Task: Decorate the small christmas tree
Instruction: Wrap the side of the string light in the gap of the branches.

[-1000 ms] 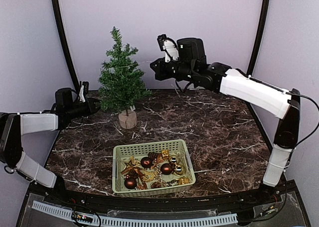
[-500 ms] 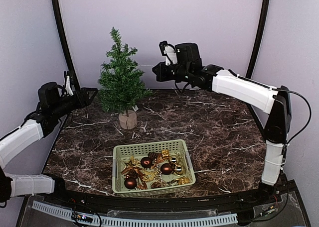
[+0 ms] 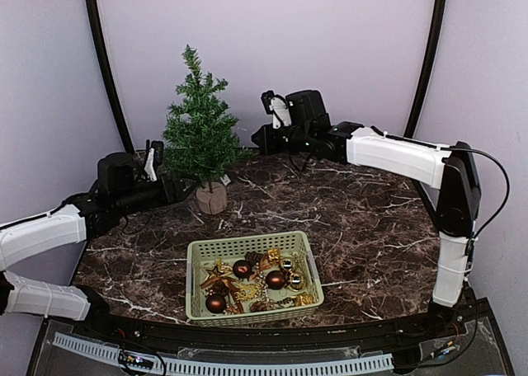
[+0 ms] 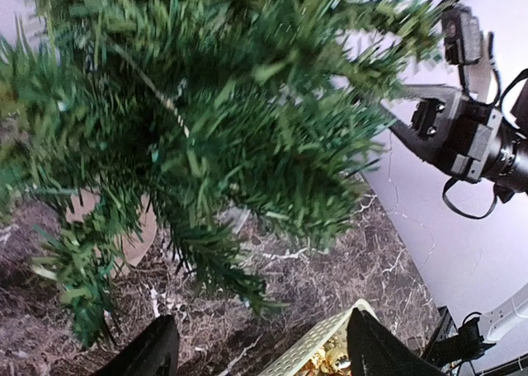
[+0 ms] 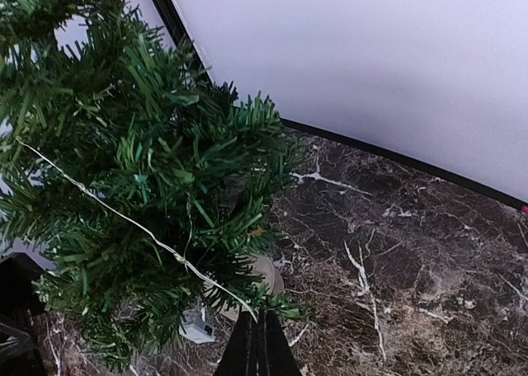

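At the left, the left claw [image 4: 264, 343] hangs low beside the tree with its jaws spread wide and nothing between them. Just to its right stands the small christmas tree [image 3: 200, 137], a bristly green miniature pine on a round pale wooden stump, set toward the back left of the dark brown marble-patterned worktop [image 3: 355, 219]. A thin pale wire [image 5: 124, 215] lies slantwise across its branches, and that is the only decoration I can make out on it: no bauble hangs anywhere. The job therefore looks barely begun, with the wire to be settled and all the ornaments to be hung. Nearer the front, well apart from the tree, sits the pale green plastic lattice basket [image 3: 247, 242], which holds dark red baubles [image 3: 242, 269] mixed with gold trinkets [image 3: 272, 256]. Rightmost, the right claw [image 5: 257, 326] is closed tight at branch height just beside the tree, and the wire's lower end runs straight into its tips, seemingly pinched there.
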Controlling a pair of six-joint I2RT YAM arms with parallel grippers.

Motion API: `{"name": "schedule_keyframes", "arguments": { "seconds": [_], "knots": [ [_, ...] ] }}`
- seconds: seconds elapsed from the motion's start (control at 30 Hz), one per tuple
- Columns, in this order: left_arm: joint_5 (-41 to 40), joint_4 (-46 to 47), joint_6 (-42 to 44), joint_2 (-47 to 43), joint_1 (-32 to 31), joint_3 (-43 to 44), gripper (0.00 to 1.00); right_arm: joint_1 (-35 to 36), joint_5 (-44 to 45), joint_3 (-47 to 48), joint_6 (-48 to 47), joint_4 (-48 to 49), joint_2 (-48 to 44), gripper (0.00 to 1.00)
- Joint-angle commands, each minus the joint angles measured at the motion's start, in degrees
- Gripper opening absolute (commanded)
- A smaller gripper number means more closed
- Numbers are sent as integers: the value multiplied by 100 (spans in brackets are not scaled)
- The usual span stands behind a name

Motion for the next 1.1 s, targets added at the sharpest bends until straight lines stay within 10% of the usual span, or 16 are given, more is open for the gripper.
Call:
{"name": "schedule_keyframes", "arguments": {
  "seconds": [0.0,0.27,0.5,0.7,1.07],
  "knots": [
    [-208,19,-187,461,-179,161,74,-41,-114,-282,134,393,-134,0],
    [-247,462,-108,1156,-204,444,79,-36,-320,-569,171,590,-253,0],
    [-404,551,46,1276,-205,511,26,-22,-689,-1006,124,760,-540,0],
    [-650,232,53,690,-205,230,0,85,-883,-1310,9,705,-765,0],
    [-205,-488,371,-314,841,-272,0,669,-936,-1721,-35,227,-1317,0]
  ]
}}
